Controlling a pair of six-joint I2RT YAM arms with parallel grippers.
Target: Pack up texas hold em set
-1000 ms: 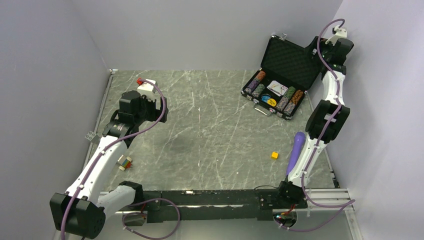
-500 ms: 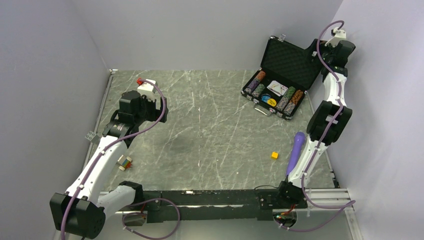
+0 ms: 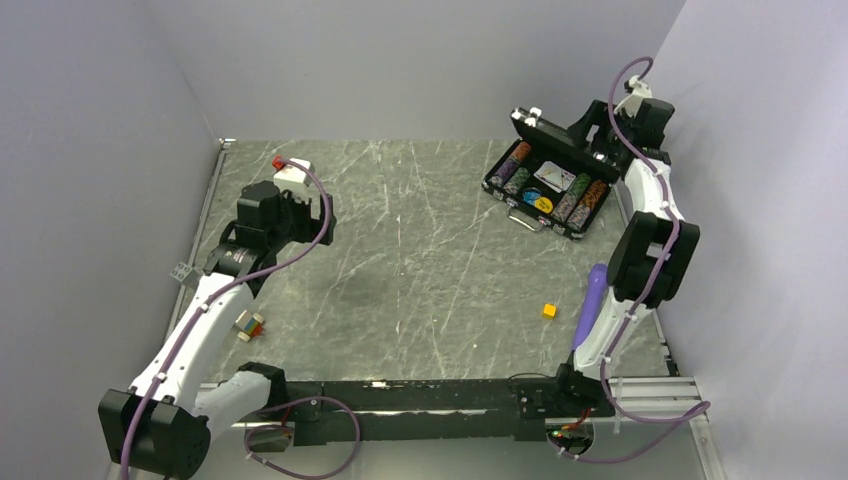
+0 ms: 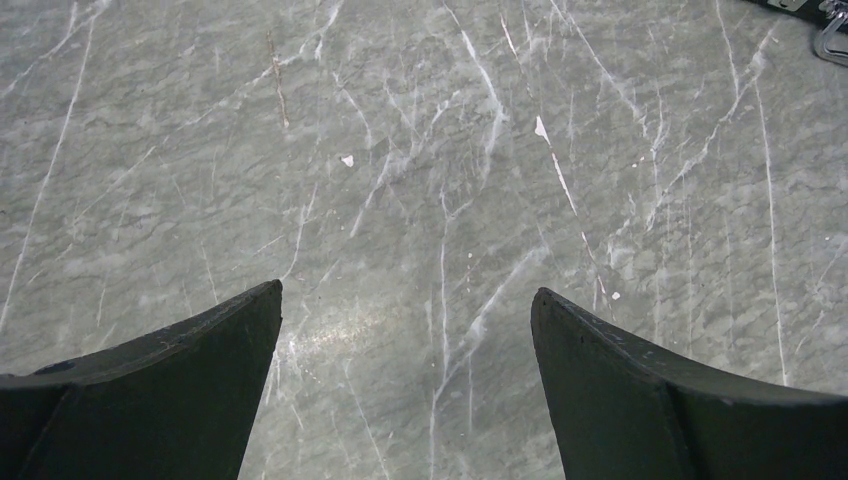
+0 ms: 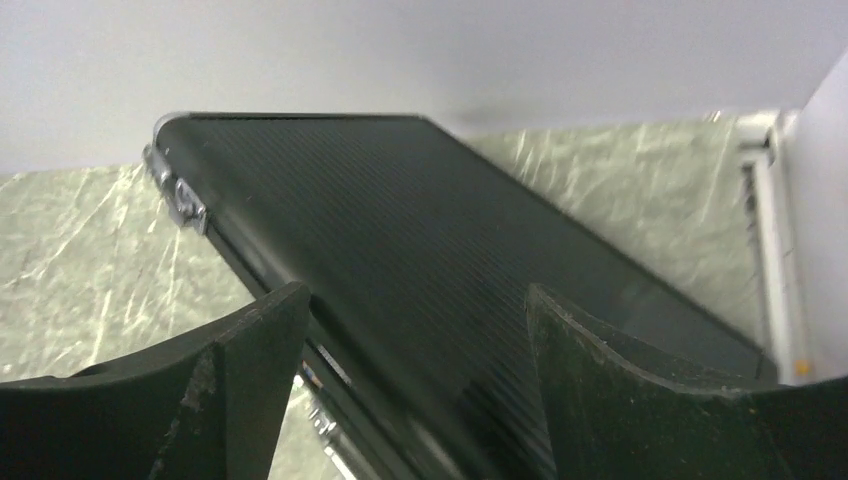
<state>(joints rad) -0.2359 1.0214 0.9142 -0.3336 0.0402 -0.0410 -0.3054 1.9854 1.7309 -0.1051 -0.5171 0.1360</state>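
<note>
Black silver-trimmed briefcase being shown far right on the table, ribbed lid being seen tilted halfway over chip rows, cards, yellow and blue discs

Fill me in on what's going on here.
The right claw, open, is at the back of the lid of the black briefcase, apparently pushing it shut. The lid leans partway over the chip rows and cards, not yet closed. The left claw hangs open over the table, holding nothing.

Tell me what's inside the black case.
Visible: chip rows at both ends, with cards and blue and yellow discs between them. The half-closed lid covers anything along the tray's back edge.
</note>
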